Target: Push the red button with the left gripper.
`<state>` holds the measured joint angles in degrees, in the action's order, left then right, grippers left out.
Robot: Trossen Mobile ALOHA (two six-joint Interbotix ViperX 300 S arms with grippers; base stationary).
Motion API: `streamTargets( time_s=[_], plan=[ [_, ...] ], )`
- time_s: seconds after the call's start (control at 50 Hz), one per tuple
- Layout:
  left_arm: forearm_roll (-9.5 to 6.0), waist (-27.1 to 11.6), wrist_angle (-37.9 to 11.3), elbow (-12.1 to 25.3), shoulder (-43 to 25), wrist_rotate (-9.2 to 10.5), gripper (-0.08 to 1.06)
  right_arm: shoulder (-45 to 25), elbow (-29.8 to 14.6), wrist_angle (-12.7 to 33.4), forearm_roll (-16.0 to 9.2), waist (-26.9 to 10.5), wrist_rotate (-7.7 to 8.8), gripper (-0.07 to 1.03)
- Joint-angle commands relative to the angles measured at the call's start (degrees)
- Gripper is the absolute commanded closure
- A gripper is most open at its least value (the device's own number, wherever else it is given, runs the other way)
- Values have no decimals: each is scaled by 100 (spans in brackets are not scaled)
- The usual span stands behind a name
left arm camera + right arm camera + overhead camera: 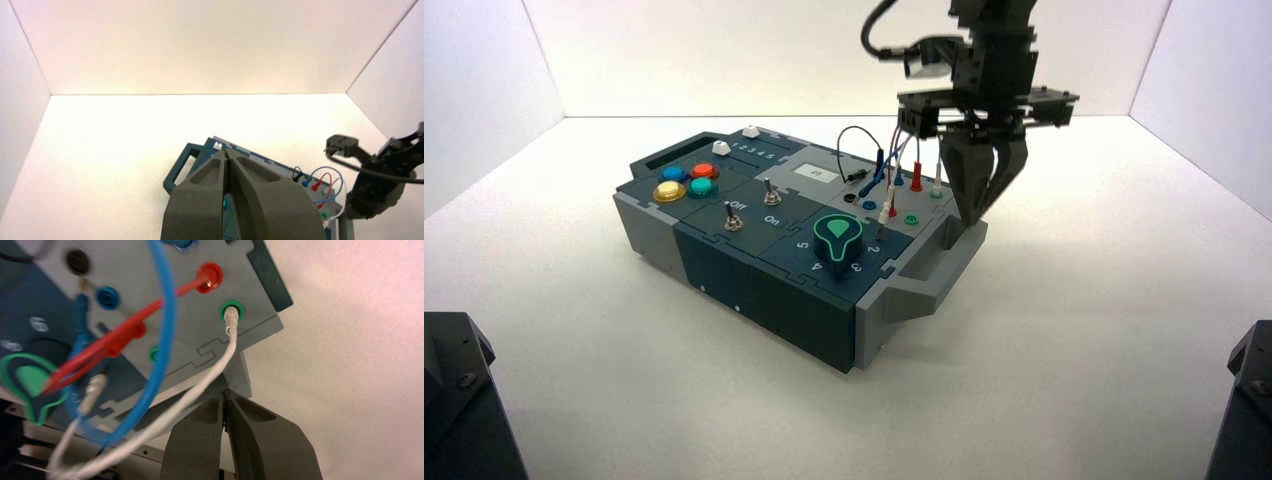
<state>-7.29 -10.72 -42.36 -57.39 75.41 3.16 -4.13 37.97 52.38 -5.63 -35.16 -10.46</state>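
One large box (764,300) (187,160) (200,335), grey at its ends and dark blue in the middle, is standing slightly turned on the white table (1074,350).

The black right gripper (973,218) (224,392) is reaching down at the box's right end, beside the grey handle. Its two tapering fingers are pressing together into one point and grasping nothing. In the right wrist view a white wire (200,385) is passing just beside that point, running to a green socket (231,310).

The black left gripper (226,152) is showing only in its own wrist view, which is looking down on the box from well above. Its fingers are also clenched tip to tip, with nothing between them. From there its tips are lining up with the box's end where a white slider cap (218,145) is sitting.

On the right half of the box, a black round knob with a green teardrop top (836,235) (30,380) is sitting near the front edge.

At the box's left end, the round red button (705,170) is sitting in a cluster of four, at the cluster's back right. A blue button (673,173) is lying beside it, a yellow button (668,191) and a green button (701,186) in front. Nothing is touching the red button, and the right gripper is working well apart from it.

Two small metal toggle switches (733,217) are standing between the buttons and the knob.
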Motion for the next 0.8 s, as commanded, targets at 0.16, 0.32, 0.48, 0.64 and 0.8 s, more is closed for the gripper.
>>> streamTargets(
  time_s=[0.16,0.32,0.48,0.64,0.8],
  plan=[
    [9,18,9,-53,-211,-18,101,1143,-255,-26,-79,18,-53,98],
    [0,18,44,-44,-510,-35,101,1793,-299,-141,-79,0,-26,98],
    [-35,18,88,62,-958,-176,101,2320,-185,-325,-79,-44,18,98],
    [-44,18,114,185,-1345,-255,101,2883,44,-536,-53,-185,114,98],
    [-70,-35,167,290,-1916,-387,101,3410,369,-712,-44,-264,237,98]
  ],
)
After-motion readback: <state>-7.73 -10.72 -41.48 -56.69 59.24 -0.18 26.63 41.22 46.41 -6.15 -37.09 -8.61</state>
